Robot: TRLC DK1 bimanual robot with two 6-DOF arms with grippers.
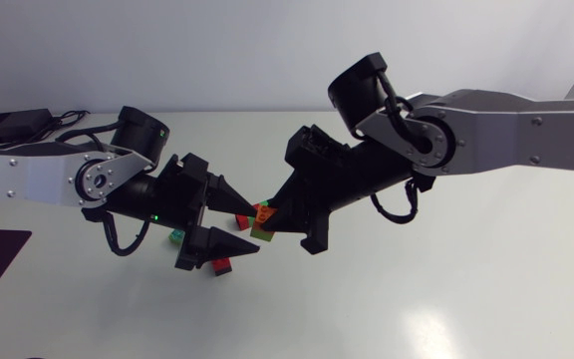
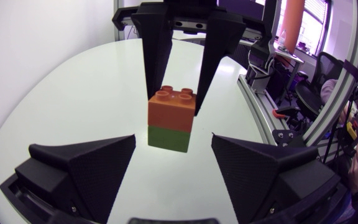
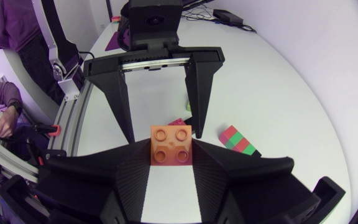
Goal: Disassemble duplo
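- The left gripper (image 1: pixel 251 227) is spread wide and nothing is held in it. The two-brick stack (image 2: pixel 170 123) is found just ahead, between its fingers, at 12 o'clock in its own wrist view.
- The step in hand is judged to be pulling this stack apart. For that, the left fingers are best closed low, on the green brick (image 2: pixel 168 138) only, square on its side faces and clear of the seam.
- The orange brick (image 2: pixel 171 111) on top is pinched from two sides by the right gripper (image 2: pixel 178 101). A tilt or peel is judged likelier to free the studs than a straight pull, and a slipping grip is the risk.
- The stack hangs well above the table (image 1: pixel 446 289).
- In the head view the stack is placed near the table's middle. The left arm is set in from 9 o'clock and sloped downward. The right arm is set in from 3 o'clock, with its gripper aimed toward 8 o'clock.
- A loose red brick (image 1: pixel 222 264) is seen at 7 o'clock of the stack, and a red-and-green pair (image 3: pixel 238 140) is seen beside the right gripper.
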